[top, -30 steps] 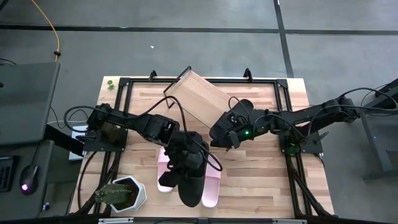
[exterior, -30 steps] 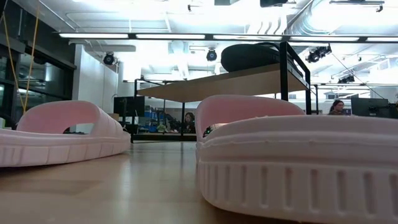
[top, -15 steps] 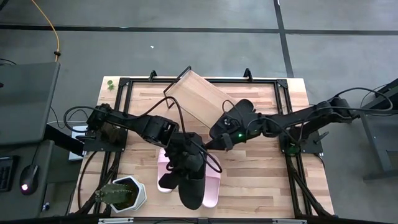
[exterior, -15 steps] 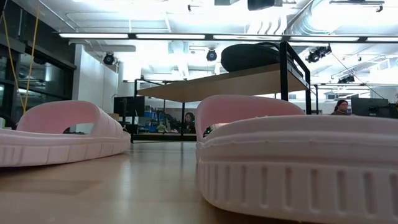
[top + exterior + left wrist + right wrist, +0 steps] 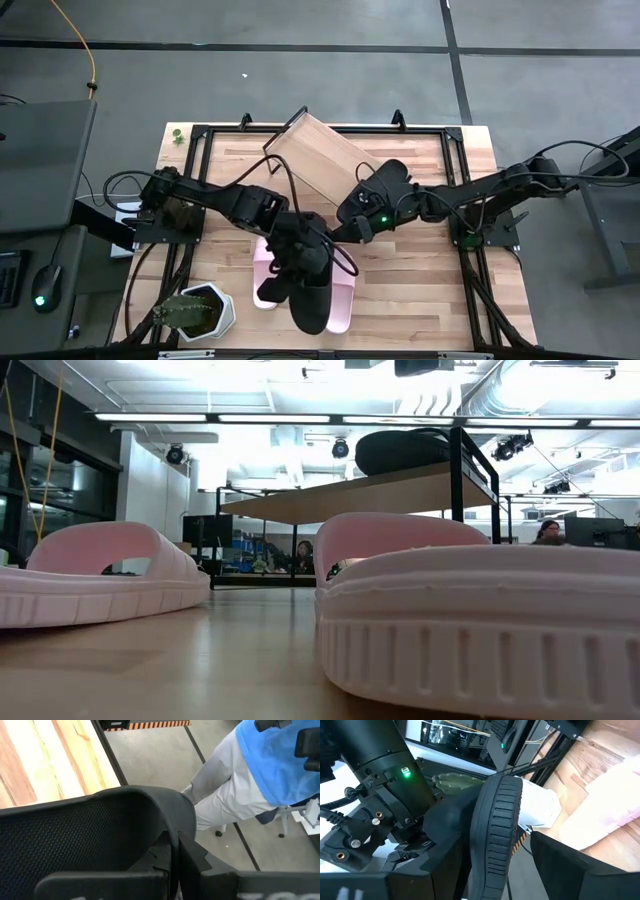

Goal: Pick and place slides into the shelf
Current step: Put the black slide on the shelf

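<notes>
My left gripper (image 5: pixel 298 262) is over the table's middle, shut on a black slide (image 5: pixel 310 305) above two pale pink slides (image 5: pixel 262 270) (image 5: pixel 341 305). The pink ones lie sole-down on the table, close in the low view (image 5: pixel 100 570) (image 5: pixel 470 620). The second black slide (image 5: pixel 388 180) (image 5: pixel 400 450) rests on the right end of the slanted wood shelf (image 5: pixel 315 150) (image 5: pixel 350 495). My right gripper (image 5: pixel 352 226) is open just near-left of that shelf. In its wrist view the held slide's ribbed sole edge (image 5: pixel 497 820) shows between its fingers, with a gap on one side. My left gripper holds the black slide by its far part, coming from above. The gripper body hides the spot in the high view. In the wrist view a finger (image 5: pixel 192 860) lies against the slide's rim (image 5: pixel 172 827) beside the textured footbed (image 5: pixel 90 835). The slide is lifted clear, its free end (image 5: pixel 312 325) pointing at the near edge.
A cactus in a white pot (image 5: pixel 195 312) (image 5: pixel 540 810) stands at the table's near left corner. A black metal frame (image 5: pixel 200 135) runs round the tabletop. A person in a blue top and grey trousers (image 5: pixel 260 775) stands beyond the table's edge.
My right gripper has moved a little toward the table's left and near edge, closer to the slide in my left gripper. The black slide on the shelf and both pink slides have stayed put.
</notes>
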You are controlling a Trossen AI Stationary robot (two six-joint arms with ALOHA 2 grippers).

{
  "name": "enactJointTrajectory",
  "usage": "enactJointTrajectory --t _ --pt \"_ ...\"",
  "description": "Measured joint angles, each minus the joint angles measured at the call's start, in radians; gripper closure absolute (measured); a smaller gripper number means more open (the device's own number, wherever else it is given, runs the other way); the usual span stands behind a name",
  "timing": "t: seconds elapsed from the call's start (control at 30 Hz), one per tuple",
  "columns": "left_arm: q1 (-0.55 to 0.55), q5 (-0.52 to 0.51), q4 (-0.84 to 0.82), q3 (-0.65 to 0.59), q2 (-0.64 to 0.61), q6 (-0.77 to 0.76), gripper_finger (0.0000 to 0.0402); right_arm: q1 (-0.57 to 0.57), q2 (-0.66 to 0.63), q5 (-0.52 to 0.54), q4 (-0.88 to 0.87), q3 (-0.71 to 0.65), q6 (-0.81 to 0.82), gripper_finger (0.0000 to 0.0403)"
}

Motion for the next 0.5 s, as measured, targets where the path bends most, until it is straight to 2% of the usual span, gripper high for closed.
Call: enactJointTrajectory --t 0.5 --pt "0.0 0.058 0.023 0.0 0.039 -0.029 0.0398 0.006 -0.001 0.001 -0.066 -0.001 -0.001 0.0181"
